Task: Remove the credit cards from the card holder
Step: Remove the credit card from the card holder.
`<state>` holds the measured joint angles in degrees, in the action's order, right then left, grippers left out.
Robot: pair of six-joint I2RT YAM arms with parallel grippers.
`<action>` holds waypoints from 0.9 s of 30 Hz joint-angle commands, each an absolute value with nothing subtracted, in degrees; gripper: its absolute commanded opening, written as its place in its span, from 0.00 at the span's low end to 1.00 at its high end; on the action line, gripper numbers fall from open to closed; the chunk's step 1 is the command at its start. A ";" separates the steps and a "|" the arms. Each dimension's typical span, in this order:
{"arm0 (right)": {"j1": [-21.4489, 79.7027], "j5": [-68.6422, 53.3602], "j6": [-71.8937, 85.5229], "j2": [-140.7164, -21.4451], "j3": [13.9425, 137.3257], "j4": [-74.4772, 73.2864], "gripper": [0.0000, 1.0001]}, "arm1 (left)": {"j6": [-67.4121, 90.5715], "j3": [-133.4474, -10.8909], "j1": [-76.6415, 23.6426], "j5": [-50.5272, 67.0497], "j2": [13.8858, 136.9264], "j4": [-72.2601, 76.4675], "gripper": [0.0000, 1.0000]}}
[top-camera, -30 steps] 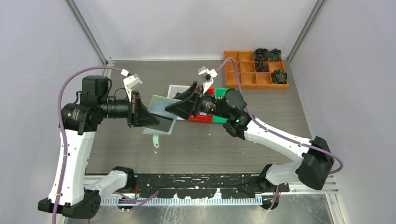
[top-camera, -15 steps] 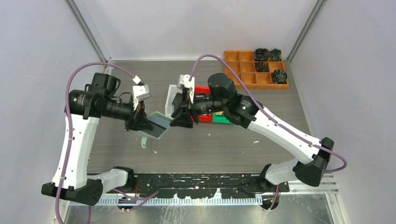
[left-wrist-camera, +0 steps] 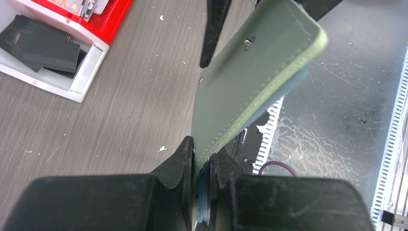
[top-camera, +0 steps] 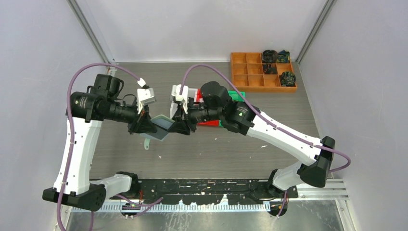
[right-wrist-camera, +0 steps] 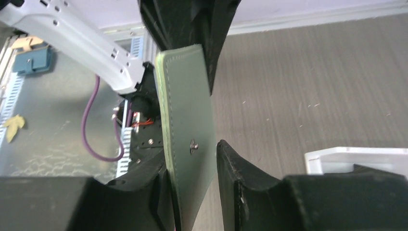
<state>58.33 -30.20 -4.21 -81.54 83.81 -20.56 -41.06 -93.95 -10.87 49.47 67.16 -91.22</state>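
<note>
Left gripper: jaws pinched tight on the bottom edge of the holder. That arm carries the holder clear of the table, mid-table, between the two arms and just left of the bins.

Holder sits edge-on and tilted, mint outer face towards the bins. Snap stud shows on that face. A strap hangs off its lower left corner.

Right gripper: jaws apart, one on each side of the holder's free end. From the right wrist view the left finger lies by the face opposite the green one. The other finger shows a thin gap, so no clamp there.

Cards: black ones are stacked in the white bin. The red bin is right beside it, with something pale at its top edge that is too cropped to call. The green bin shows behind the right arm's wrist.

From above, a dark panel shows on the holder's upper face. Can't tell whether that is a card or a pocket. A bluish edge shows between the left fingers, also unclear.

Orange tray sits in the far right corner, well apart from everything else. Dark bundles sit in a few of its right-hand cells.
</note>
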 commanded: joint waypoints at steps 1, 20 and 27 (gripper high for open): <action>58.49 -27.05 -4.00 -80.05 85.81 -11.45 0.38 | -42.33 -94.98 -11.91 51.05 66.15 -101.78 0.00; 53.00 -30.32 25.99 -74.30 70.36 26.50 0.01 | -17.34 -85.38 -12.23 52.58 56.19 -77.65 0.69; 51.97 -28.68 38.19 -72.97 64.31 40.17 0.01 | 1.67 -79.40 -12.14 56.01 52.69 -62.04 0.62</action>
<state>51.81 -30.33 28.16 -76.62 65.69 22.76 -11.51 -80.60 -11.99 52.07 53.45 -75.33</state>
